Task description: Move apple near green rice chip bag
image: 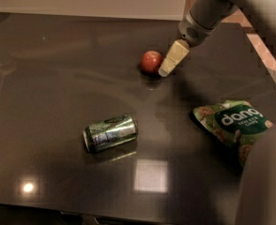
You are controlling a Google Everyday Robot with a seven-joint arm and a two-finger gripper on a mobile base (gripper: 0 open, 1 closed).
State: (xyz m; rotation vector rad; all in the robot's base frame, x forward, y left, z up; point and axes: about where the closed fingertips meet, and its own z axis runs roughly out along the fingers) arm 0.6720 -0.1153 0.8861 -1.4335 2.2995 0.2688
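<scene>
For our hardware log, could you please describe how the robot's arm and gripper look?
The arm is smooth, light grey tubing, ending in a round wrist with a small dotted grille. The gripper, beside the apple, is a cream, tapered wedge. No cables show.

A cream claw point(164, 71) sits just beside the red-orange apple point(150, 61); the green rice chip bag point(232, 124) bears white lettering.

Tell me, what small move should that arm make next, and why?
Probably ease the cream-tipped gripper onto the small round red apple to grasp it: it hangs just beside the fruit, and the flat crinkled green chip bag lies well apart from both.
</scene>
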